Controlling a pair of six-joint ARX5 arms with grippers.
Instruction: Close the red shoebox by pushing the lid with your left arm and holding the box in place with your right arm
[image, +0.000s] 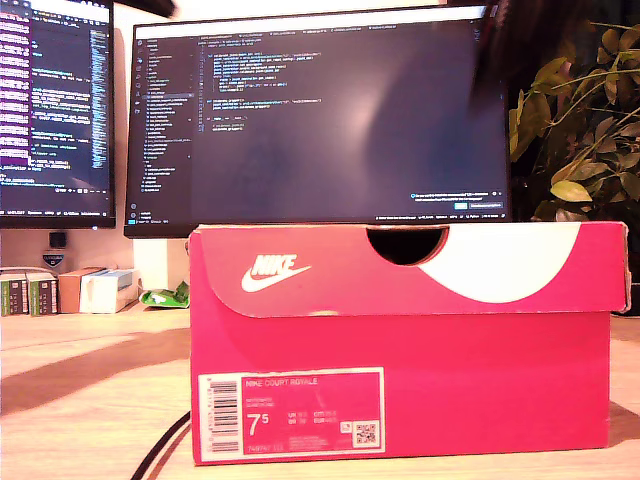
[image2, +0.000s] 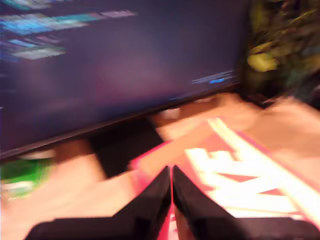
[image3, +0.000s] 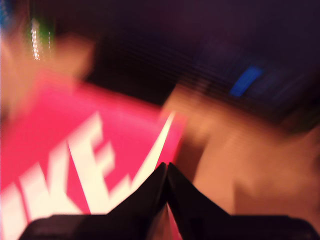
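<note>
The red shoebox (image: 400, 380) stands on the wooden desk, filling the middle of the exterior view. Its lid (image: 400, 270) lies down flat over the box, white swoosh facing the camera. The first wrist view is blurred; it shows my first gripper (image2: 171, 172) shut, its fingers meeting above the lid's top (image2: 235, 175) with nothing between them. My second gripper (image3: 166, 169) is also shut and empty in the blurred second wrist view, hovering over the lid's white lettering (image3: 75, 155). Neither gripper shows clearly in the exterior view.
A wide monitor (image: 320, 120) stands just behind the box, a second screen (image: 55, 110) at the exterior view's left, a plant (image: 590, 120) at its right. Small boxes (image: 70, 290), a green packet (image: 165, 295) and a black cable (image: 160, 450) lie on the desk.
</note>
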